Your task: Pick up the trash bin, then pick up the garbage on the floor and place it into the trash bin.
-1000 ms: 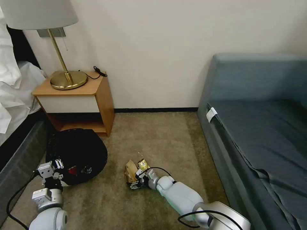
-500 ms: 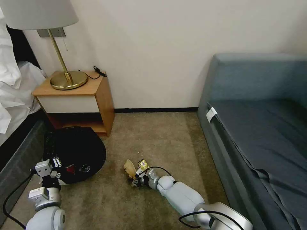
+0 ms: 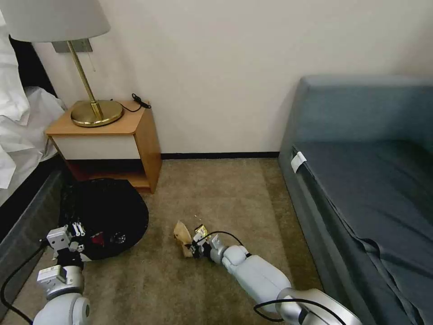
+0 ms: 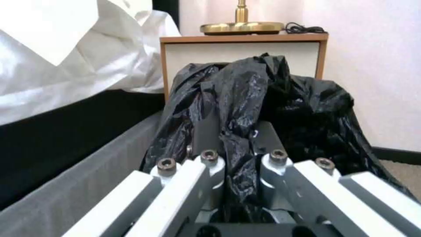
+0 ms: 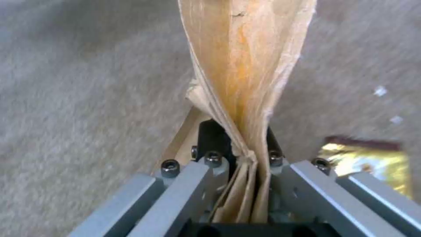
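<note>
The trash bin [image 3: 108,212] hangs from my left gripper above the carpet by the nightstand, its crinkly black bag [image 4: 281,105] spilling over the rim, with a red piece [image 3: 96,240] lying inside. My left gripper [image 3: 72,235] is shut on the bag at the near rim, and black plastic is pinched between its fingers [image 4: 210,164]. Of the garbage, a tan wrapper [image 3: 182,234] stands up from the floor with my right gripper [image 3: 195,249] shut on its lower end. From the right wrist, the wrapper [image 5: 245,65] rises out of the gripper [image 5: 241,158]. A gold wrapper [image 3: 201,231] [image 5: 373,164] lies beside it.
A wooden nightstand [image 3: 112,140] with a brass lamp [image 3: 95,110] stands behind the bin. A bed with white linen [image 3: 18,135] runs along the left. A blue-grey sofa [image 3: 361,180] fills the right side. Open carpet [image 3: 216,189] lies between them.
My right gripper has closed on the tan wrapper and drawn it slightly up and away from me. My left arm and the bin have shifted a little to the left.
</note>
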You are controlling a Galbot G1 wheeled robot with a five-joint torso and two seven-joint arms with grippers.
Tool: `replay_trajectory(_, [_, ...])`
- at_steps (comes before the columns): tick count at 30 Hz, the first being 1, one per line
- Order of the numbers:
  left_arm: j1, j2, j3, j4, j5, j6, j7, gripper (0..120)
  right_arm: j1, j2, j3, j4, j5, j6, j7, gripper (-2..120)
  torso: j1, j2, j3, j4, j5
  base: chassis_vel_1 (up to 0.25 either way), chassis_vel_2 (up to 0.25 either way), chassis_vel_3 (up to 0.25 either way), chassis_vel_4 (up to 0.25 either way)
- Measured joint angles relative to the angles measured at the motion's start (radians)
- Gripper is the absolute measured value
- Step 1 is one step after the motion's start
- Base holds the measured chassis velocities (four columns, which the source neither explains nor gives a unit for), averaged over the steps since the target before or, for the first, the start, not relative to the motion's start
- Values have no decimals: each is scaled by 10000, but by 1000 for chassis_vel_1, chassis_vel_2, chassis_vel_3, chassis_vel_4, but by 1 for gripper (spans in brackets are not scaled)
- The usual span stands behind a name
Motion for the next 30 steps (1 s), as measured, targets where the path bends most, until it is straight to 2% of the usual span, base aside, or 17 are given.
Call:
replay_trajectory(10, [-106,33,140,41,-57,0,1,5,-47,-955,640,2017,4,-96,254,2,0,0,0,-2,1,0,0,0,0])
replay_trajectory(16, [-335,-38,352,129,-19,32,-42,5,436,-1571,545,2821,411,-267,387,2,0,-1,0,-1,0,0,0,0,0])
replay_trajectory(21, [-799,-70,738,427,84,129,-123,5,1497,-2219,187,3558,1372,-584,482,2,0,-1,1,-2,1,0,0,0,0])
replay_trajectory(30, [-1176,190,1005,698,-65,271,-161,5,2661,-2257,-423,4352,2355,-1066,624,2,0,-1,0,0,-2,0,0,0,0])
